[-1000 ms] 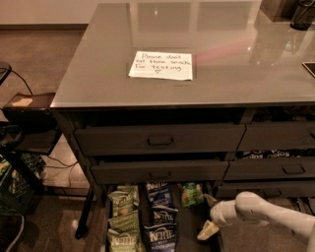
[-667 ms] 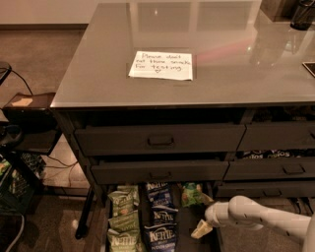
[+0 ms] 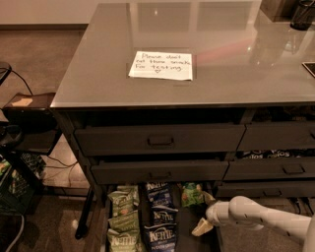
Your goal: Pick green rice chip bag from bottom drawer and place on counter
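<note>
The bottom drawer (image 3: 189, 232) is pulled open under the dark cabinet. The green rice chip bag (image 3: 191, 194) lies at the back of its right side, small and bright green. Olive-green Kettle bags (image 3: 120, 216) fill the left row and dark blue Kettle bags (image 3: 158, 216) the middle row. My gripper (image 3: 203, 226), on a white arm coming in from the lower right, hangs over the drawer's right side, just in front of and below the green bag, apart from it. The glossy grey counter (image 3: 236, 69) above bears a white handwritten note (image 3: 161, 65).
Two shut drawers with recessed handles (image 3: 160, 140) (image 3: 160, 173) sit above the open one, with more drawers (image 3: 275, 170) to the right. A dark cup (image 3: 301, 14) stands at the counter's back right. A black side stand (image 3: 29, 106), cables and a green crate (image 3: 10, 182) are at the left.
My arm and gripper have shifted a little left and up over the open drawer, closer to the green bag. Nothing else has moved.
</note>
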